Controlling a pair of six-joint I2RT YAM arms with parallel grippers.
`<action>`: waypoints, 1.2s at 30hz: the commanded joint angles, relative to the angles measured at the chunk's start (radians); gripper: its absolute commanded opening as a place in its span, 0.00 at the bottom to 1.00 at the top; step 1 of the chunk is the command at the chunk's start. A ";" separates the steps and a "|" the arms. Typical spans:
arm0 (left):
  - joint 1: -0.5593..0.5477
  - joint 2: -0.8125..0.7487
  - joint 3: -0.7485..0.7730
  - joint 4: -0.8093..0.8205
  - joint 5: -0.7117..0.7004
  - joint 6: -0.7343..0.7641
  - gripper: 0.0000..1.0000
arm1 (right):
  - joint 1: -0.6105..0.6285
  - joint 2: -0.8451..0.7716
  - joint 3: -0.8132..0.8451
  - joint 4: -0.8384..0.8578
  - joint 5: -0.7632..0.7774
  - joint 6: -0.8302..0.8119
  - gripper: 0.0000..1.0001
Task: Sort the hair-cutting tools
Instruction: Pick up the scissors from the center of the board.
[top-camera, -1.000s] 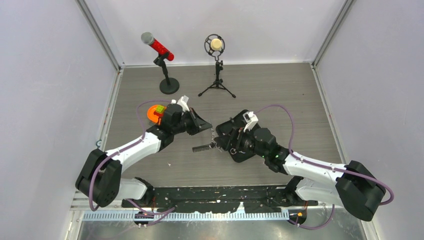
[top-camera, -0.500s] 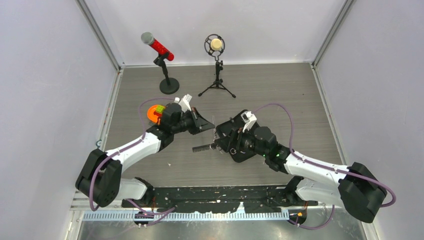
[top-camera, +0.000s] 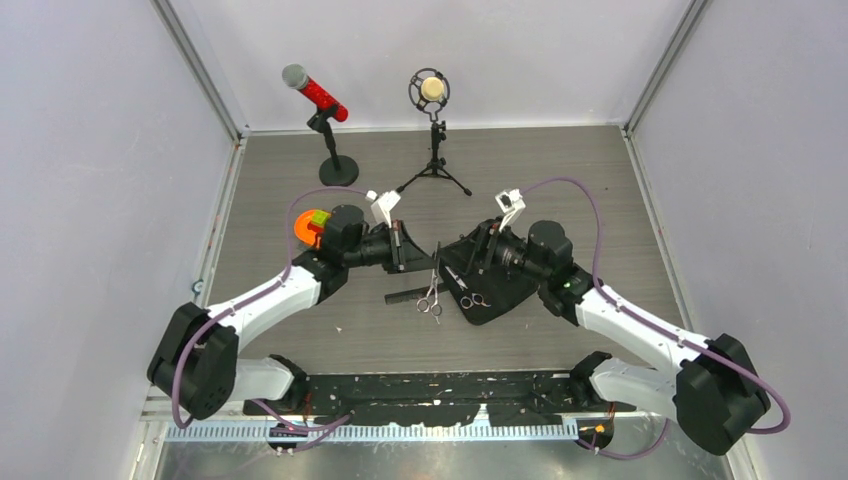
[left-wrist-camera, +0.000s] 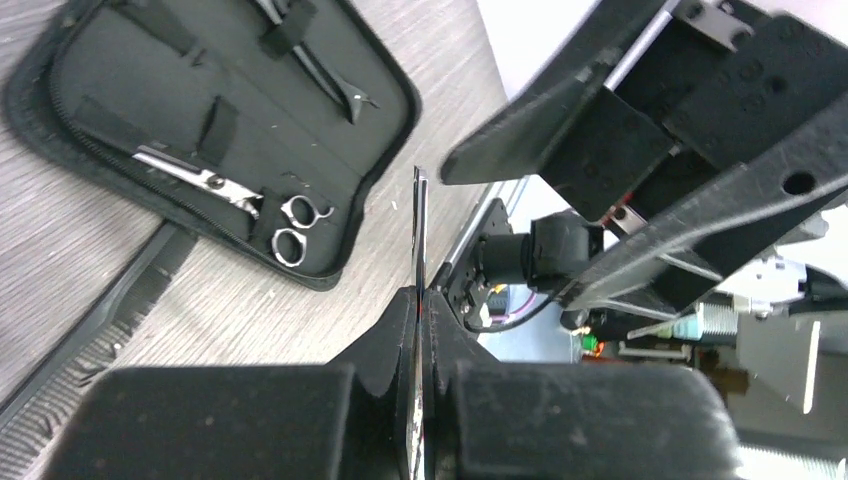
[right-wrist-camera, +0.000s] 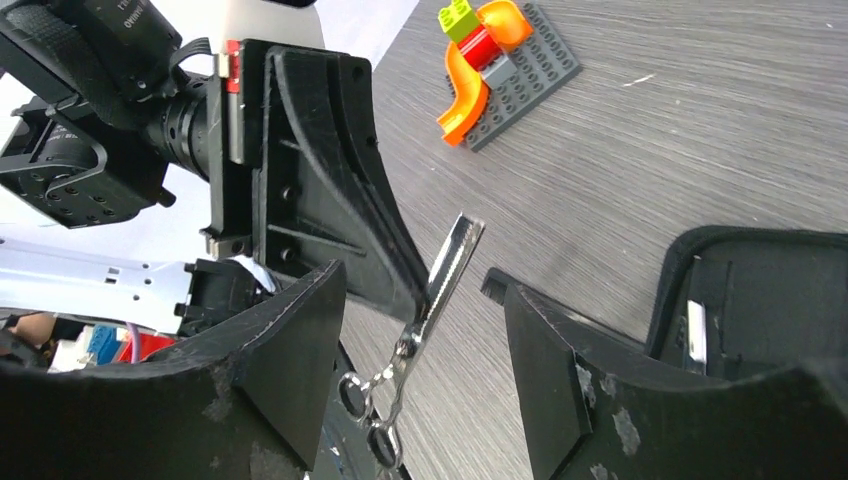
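Note:
My left gripper (left-wrist-camera: 422, 300) is shut on the blade of a pair of silver scissors (top-camera: 434, 285), which hang above the table with their ring handles down. In the right wrist view these scissors (right-wrist-camera: 430, 300) sit between my right gripper's (right-wrist-camera: 420, 285) open fingers (right-wrist-camera: 290, 350) without touching them. A black zip case (top-camera: 500, 295) lies open under the right arm, with a second pair of scissors (left-wrist-camera: 240, 195) and a thin black clip (left-wrist-camera: 320, 75) strapped inside. A black comb (top-camera: 405, 296) lies on the table left of the case.
A red microphone (top-camera: 315, 92) on a round base and a cream microphone (top-camera: 431, 90) on a tripod stand at the back. An orange, green and red brick model on a grey plate (right-wrist-camera: 490, 70) sits by the left arm's wrist. Grey walls close in both sides.
My right arm has risen over the case, uncovering the scissors in it. My left gripper has turned, and its scissors now hang rings down.

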 joint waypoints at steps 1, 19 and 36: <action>-0.027 -0.057 0.066 0.022 0.083 0.070 0.00 | -0.010 0.052 0.065 0.062 -0.093 0.031 0.68; -0.055 -0.121 0.071 -0.072 -0.019 0.131 0.42 | -0.025 0.053 0.006 0.216 -0.113 0.146 0.05; -0.072 -0.377 -0.219 0.249 -0.288 -0.194 0.93 | -0.031 -0.090 -0.142 0.613 0.273 0.357 0.05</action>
